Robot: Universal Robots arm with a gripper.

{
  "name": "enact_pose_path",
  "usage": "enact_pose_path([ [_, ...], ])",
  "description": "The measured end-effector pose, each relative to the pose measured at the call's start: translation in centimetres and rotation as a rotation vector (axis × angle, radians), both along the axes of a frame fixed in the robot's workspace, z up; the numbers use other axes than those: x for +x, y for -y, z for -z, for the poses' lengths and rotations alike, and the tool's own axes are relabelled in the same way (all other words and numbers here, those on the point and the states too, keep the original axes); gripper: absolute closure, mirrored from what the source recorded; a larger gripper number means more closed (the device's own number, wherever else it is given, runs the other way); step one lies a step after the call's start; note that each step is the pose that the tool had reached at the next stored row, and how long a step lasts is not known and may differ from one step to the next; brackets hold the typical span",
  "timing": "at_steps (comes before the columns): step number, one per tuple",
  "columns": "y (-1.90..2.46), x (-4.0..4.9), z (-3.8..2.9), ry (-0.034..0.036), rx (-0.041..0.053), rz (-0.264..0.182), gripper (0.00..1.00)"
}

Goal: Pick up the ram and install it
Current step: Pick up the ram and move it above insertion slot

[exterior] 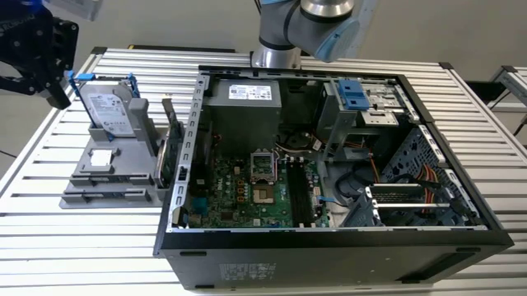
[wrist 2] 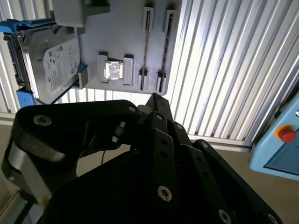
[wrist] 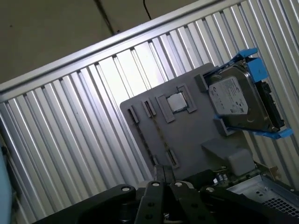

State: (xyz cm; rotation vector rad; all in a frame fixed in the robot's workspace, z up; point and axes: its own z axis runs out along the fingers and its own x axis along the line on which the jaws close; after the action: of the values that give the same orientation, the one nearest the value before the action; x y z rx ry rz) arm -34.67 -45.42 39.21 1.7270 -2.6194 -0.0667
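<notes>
Fingers (wrist: 157, 183) of mine are pressed together and hold nothing. Near them sits the gray holder (wrist: 191, 130). I think the thin strip standing in its slot is the ram (wrist: 157, 136). Farther off is the open computer (exterior: 329, 259). Nothing is picked up yet, so all the work is left.

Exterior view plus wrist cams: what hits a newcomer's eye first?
The open computer case, lying on its side mid-table with the green motherboard exposed. Next, the silver hard drive in its blue frame, propped on the grey holder at the exterior view's left. In the first wrist view the black gripper hangs above that holder.
</notes>
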Motion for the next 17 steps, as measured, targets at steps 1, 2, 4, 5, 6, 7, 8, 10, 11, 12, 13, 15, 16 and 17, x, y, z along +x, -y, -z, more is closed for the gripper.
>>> enact_pose_path([
  [1, 0.0, 0.0, 0.0, 0.0044, 0.0, -0.01, 1.0],
  [2, 0.0, 0.0, 0.01, 0.0089, 0.0, -0.022, 1.0],
  [4, 0.0, 0.0, 0.01, 0.0189, 0.0001, -0.046, 1.0],
  [5, 0.0, 0.0, 0.01, 0.0227, 0.0, -0.057, 1.0],
  [6, 0.0, 0.01, 0.01, 0.0247, 0.0, -0.068, 1.0],
  [7, 0.0, 0.01, 0.03, 0.0267, 0.0001, -0.079, 1.0],
  [8, 0.0, 0.0, 0.03, 0.0288, 0.0002, -0.091, 1.0],
  [10, 0.0, 0.0, 0.03, 0.0331, 0.0003, -0.119, 1.0],
  [11, 0.0, 0.0, 0.03, 0.0351, 0.0004, -0.132, 1.0],
  [12, 0.0, 0.0, 0.04, 0.0371, 0.0005, -0.145, 1.0],
  [13, 0.0, 0.0, 0.04, 0.0388, 0.0007, -0.158, 1.0],
  [15, 0.0, 0.01, 0.05, 0.0402, 0.001, -0.182, 1.0],
  [16, 0.0, 0.0, 0.05, 0.0408, 0.0012, -0.194, 1.0],
  [17, 0.0, 0.0, 0.05, 0.0411, 0.0014, -0.206, 1.0],
])
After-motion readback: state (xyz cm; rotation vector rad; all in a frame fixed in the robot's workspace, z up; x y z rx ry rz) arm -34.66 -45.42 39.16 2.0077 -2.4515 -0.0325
